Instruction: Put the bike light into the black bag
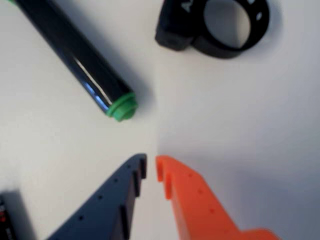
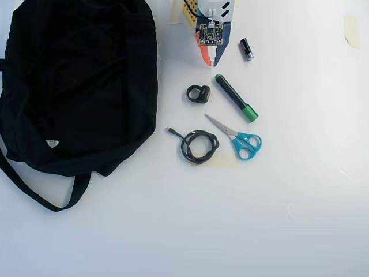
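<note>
**Bike light lies free on the white table, gripper empty just above it**

The bike light, one small black block with its rubber ring to the left, lies flat on the table in the overhead view, just right of the black bag and not touching it. In the wrist view the bike light sits at the top edge, ring lying flat, well clear of the fingertips.

The gripper hangs over the table near the top of the overhead view, tips pointing down the picture toward the light. In the wrist view the gripper shows one dark blue finger and one orange finger with only a thin slit between the tips, drawn nearly together and grasping nothing.

The surface is plain white and matte, with pale tape scraps at the top edge and one under the cable; nothing of the room beyond it shows.

Counted: one bag, floppy, with one long strap and one white label; one black marker with a green cap; one small black battery; one coiled black cable; one pair of blue-handled scissors.
</note>
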Controlling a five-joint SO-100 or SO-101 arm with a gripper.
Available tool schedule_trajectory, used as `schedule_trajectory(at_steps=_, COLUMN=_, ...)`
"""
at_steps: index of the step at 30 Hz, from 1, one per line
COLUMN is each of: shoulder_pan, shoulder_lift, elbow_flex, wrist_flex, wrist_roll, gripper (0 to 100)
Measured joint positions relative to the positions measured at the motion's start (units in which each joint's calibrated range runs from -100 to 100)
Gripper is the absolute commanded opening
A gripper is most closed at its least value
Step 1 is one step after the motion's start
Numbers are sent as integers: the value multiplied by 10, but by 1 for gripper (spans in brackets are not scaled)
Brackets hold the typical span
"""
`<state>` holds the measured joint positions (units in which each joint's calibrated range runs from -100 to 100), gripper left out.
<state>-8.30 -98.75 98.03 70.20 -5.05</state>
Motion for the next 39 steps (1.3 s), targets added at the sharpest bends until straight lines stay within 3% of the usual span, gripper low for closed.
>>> schedule_trajectory(at_steps=10, shoulder_pan=0, shoulder_lift=0, elbow_flex=0, wrist_flex=-21, wrist_roll=-2, gripper=2)
schedule_trajectory(at_steps=23, shoulder_pan=-1, shoulder_lift=23, elbow_flex=-20, wrist_flex=-343, wrist_roll=-2, gripper=2)
schedule_trajectory(at_steps=31, shoulder_pan=-4, shoulder_lift=183, elbow_flex=-142, wrist_flex=-518, wrist_roll=-1, gripper=2)
schedule_trajectory(at_steps=39, shoulder_pan=-5, shoulder_lift=451, elbow_flex=-414, wrist_flex=-563, wrist_roll=0, gripper=2)
